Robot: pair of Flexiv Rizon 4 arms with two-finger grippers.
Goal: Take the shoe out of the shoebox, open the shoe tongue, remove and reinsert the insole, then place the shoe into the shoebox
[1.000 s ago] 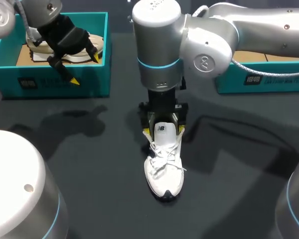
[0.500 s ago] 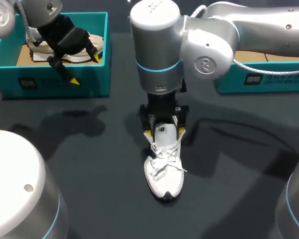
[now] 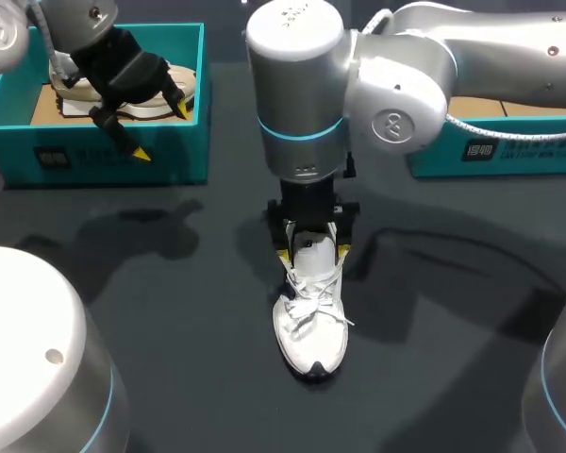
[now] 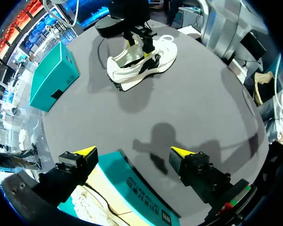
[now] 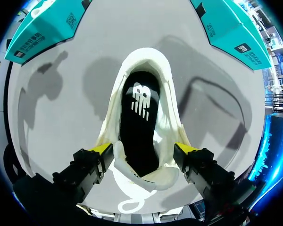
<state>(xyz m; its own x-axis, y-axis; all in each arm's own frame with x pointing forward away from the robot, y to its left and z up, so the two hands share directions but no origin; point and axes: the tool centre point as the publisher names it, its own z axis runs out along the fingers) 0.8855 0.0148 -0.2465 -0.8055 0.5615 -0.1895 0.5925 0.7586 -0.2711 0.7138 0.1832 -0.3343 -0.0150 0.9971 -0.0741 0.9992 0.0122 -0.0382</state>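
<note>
Our right gripper, its 2 fingers spread wide, straddles the white shoe at frame centre, while our left gripper hangs wide open over the teal shoebox at upper left.

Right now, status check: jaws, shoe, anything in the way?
Left jaws open, empty, over left box. Right jaws low at shoe collar, grip unclear. Shoe upright on table. Another shoe lies in left box.
</note>
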